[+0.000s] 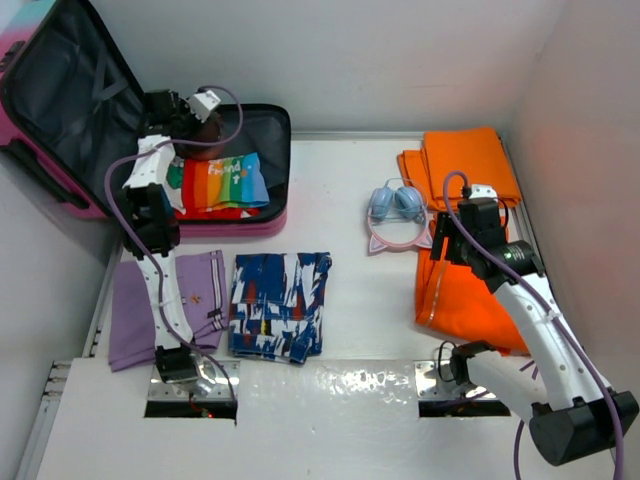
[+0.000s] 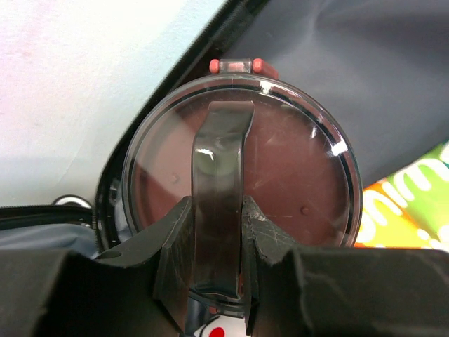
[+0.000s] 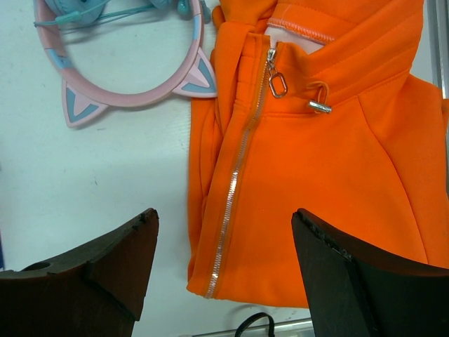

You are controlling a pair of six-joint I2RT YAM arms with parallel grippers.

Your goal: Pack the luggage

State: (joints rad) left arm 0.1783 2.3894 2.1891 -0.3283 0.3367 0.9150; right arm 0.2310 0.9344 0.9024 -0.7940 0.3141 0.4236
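The luggage (image 1: 60, 95) lies open at the far left, its pink shell outside and its dark grey lining (image 2: 365, 84) showing. Inside lies a rainbow-striped folded shirt (image 1: 222, 182). My left gripper (image 1: 200, 118) hangs over the case's far end, shut on the strap handle (image 2: 219, 175) of a round smoky-brown lidded container (image 2: 295, 175) with a red clasp. The container sits between the shirt (image 2: 410, 203) and the case's rim. My right gripper (image 1: 440, 240) stands open above the zipper edge of an orange hoodie (image 3: 323, 182), with nothing between its fingers.
Pink and blue cat-ear headphones (image 1: 395, 215) lie just left of the hoodie (image 1: 465, 290). A second folded orange garment (image 1: 465, 160) is at the back right. A purple garment (image 1: 135, 310) and blue patterned shorts (image 1: 280, 305) lie in front of the case. White walls enclose the table.
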